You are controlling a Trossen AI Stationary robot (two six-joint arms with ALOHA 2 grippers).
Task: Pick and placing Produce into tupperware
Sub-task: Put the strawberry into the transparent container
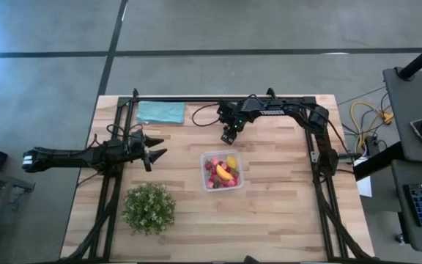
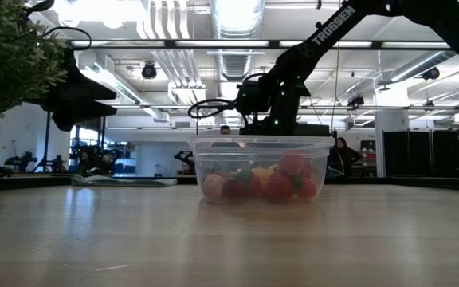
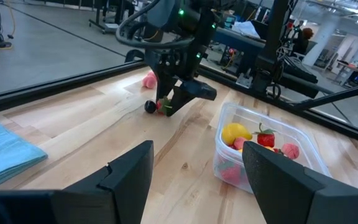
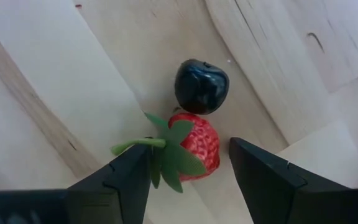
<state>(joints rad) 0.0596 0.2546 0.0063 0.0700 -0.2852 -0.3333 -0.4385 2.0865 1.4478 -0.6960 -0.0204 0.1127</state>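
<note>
My right gripper [image 1: 229,136] points down at the table just beyond the tupperware's far side, open. Its fingers stand on either side of a red strawberry [image 4: 191,148] with green leaves that lies on the wood. A dark round fruit [image 4: 201,86] lies against the strawberry. A pink piece [image 3: 149,79] lies farther off on the table. The clear square tupperware [image 1: 222,170] stands mid-table and holds several red and pink pieces and yellow ones [image 3: 235,132]. My left gripper [image 1: 152,155] hovers open, left of the tupperware.
A bushy green plant [image 1: 149,207] stands near the table's near-left part. A teal folded cloth [image 1: 160,112] lies at the far edge. Black frame rails [image 1: 218,100] run along the far edge and both sides. Bare wood lies right of the tupperware.
</note>
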